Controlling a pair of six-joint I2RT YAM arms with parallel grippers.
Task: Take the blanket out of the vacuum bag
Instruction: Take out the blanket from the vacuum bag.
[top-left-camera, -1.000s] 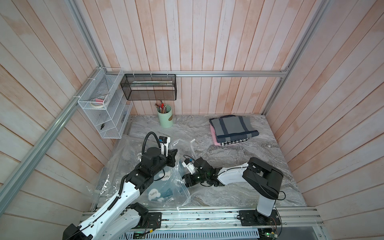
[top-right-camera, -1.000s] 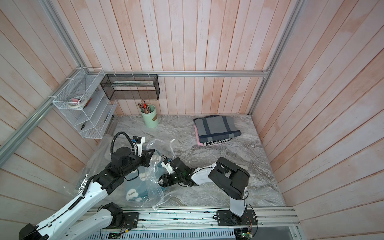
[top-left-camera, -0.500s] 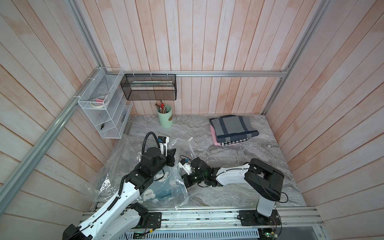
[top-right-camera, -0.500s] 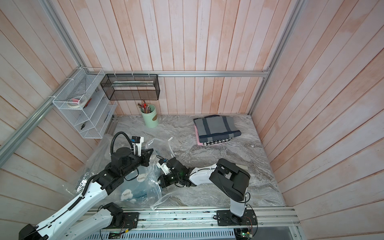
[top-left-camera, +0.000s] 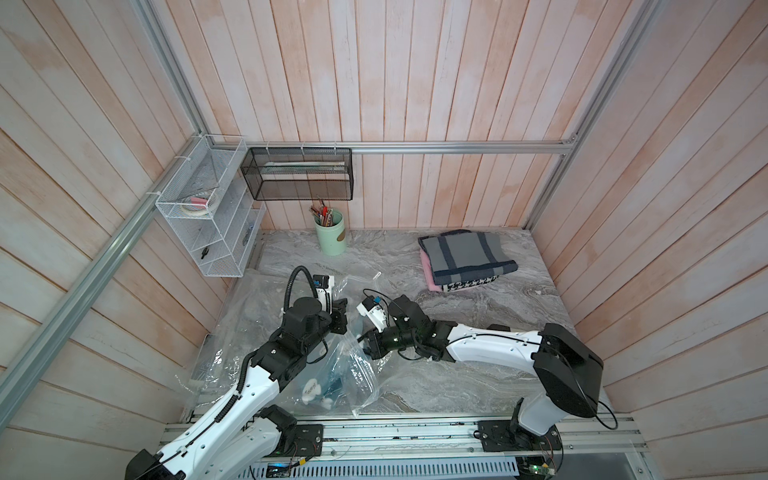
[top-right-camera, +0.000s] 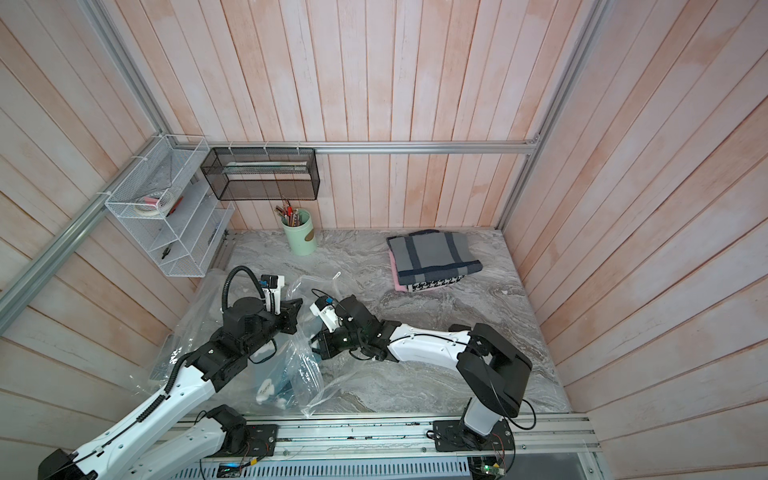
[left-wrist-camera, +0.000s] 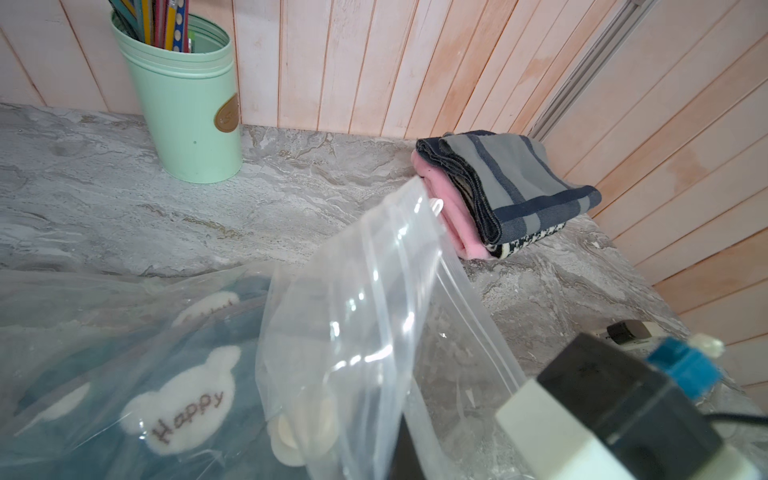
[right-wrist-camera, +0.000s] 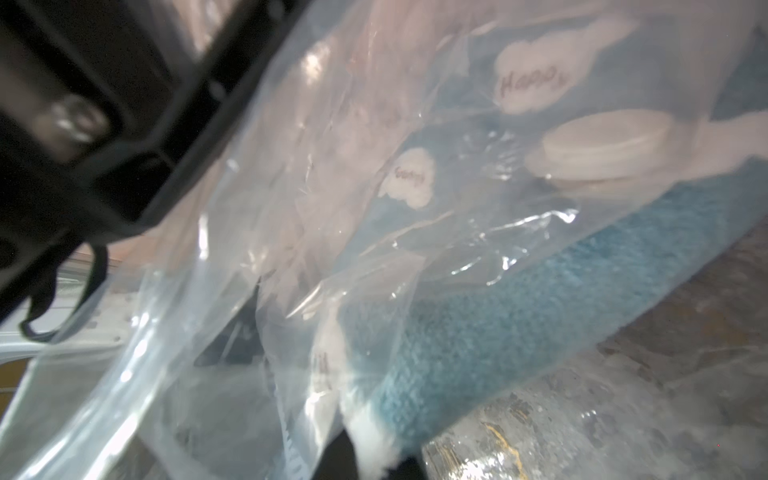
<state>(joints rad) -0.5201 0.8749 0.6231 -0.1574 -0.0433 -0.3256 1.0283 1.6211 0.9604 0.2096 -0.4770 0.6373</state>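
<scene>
The right jaws are pinched shut on the white fluffy edge of the blanket, which is nubbly blue terry with pale cloud patches. It lies inside the vacuum bag at the near left of the counter. Just beside them, the left jaws are clamped on the bag's lifted zip edge. The film is clear and crinkled, with a round white valve cap over the blanket. Bare marbled counter lies open to the right. Folded textiles and a mint cup sit by the back wall.

Bright, even light fell in both top views, shadows were faint, white glare streaked the plastic bag, the right wrist view was blurred, wall planks splayed at the edges.
</scene>
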